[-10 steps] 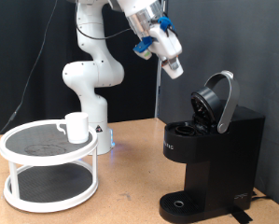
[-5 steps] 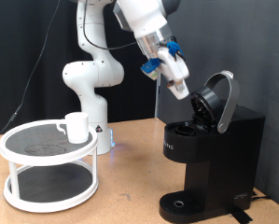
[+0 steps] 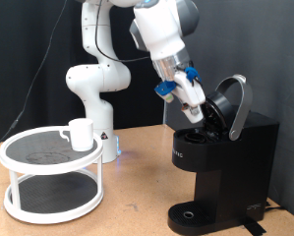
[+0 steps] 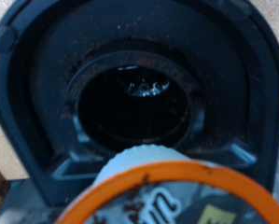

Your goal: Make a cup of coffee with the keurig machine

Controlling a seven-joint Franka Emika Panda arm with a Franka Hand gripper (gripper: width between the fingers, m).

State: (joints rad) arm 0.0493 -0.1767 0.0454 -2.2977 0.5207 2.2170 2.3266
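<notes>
The black keurig machine stands at the exterior view's right with its rounded lid hinged open. My gripper is tilted down just above the open top, beside the lid. In the wrist view a coffee pod with an orange rim sits close in front of the hand, held right over the machine's empty round pod chamber. The fingers themselves do not show there. The white cup stands on a round rack at the exterior view's left, far from the gripper. The drip tray at the machine's base has nothing on it.
The cup's round white two-tier rack with mesh shelves sits on the wooden table at the exterior view's left. The arm's white base stands behind it. A black curtain backs the scene.
The gripper has come down and towards the exterior view's right, from high above the machine to just over its open pod chamber. The cup and the machine have not moved.
</notes>
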